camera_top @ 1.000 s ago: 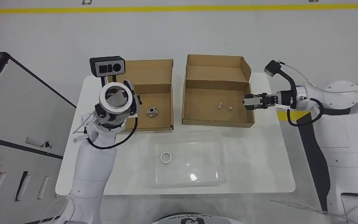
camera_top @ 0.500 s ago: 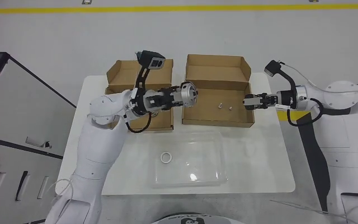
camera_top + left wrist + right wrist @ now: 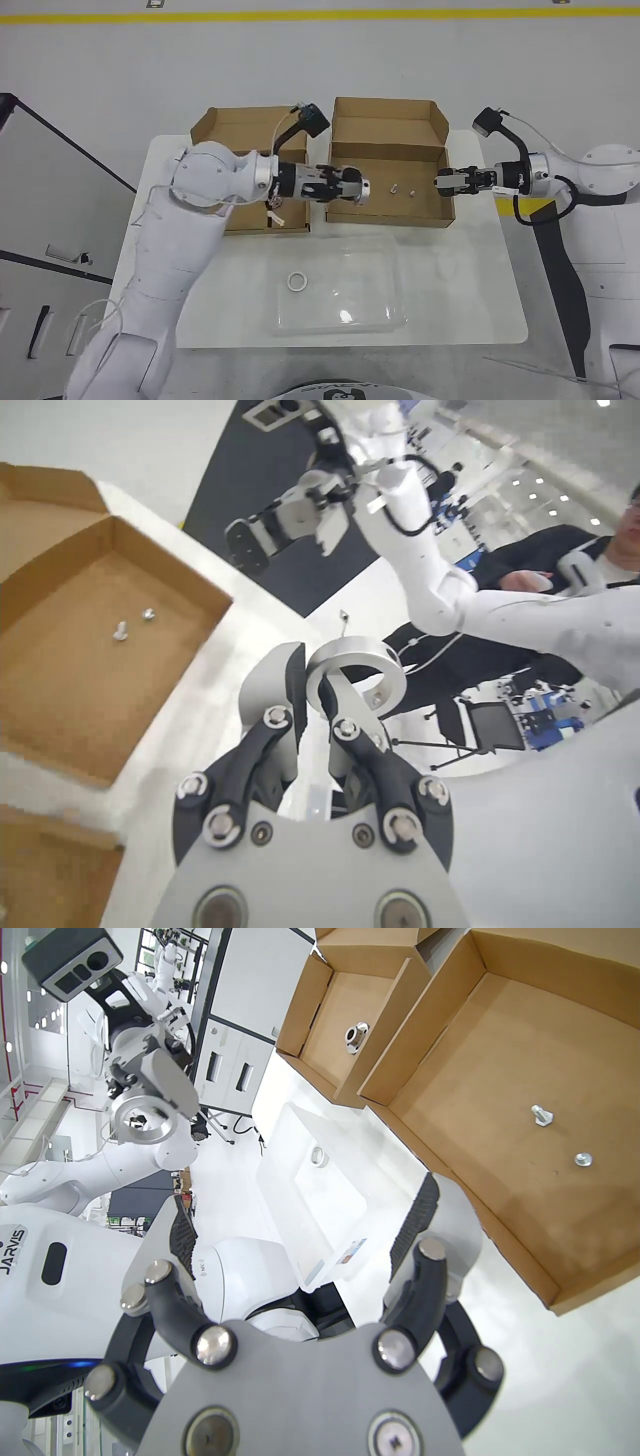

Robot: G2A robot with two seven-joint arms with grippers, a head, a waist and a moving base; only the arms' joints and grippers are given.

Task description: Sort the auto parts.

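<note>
One metal collar: pinched by its wall in the left gripper, one finger in the bore and one outside. It hangs in the air just inside the left wall of the right box.
Left gripper: closed down to the collar's wall thickness, nothing else in it.
Right gripper: spread wide, nothing held, parked at the opposite wall of the right box.
Step (judged): setting the collar down in the left box.
Doing it well: clear the cardboard wall fully and go low before letting go. The contact patch is small, so the collar could swing on any tilt. Lay it flat, since a ring on edge will likely roll. Stay off the flanged part.
Collar: bright machined metal, a short thick ring with smooth faces and a small cross-hole in the side. It looks rigid and slick.
Finger pads: dark, ribbed.
Bolts: two, small and shiny, lying apart on the box floor.
Boxes: brown corrugated card, matte, flaps open.
Left box: holds one flanged metal part.
Tray: clear plastic with rounded corners, in front of the boxes, holding a white ring.
Table: white, smooth.
</note>
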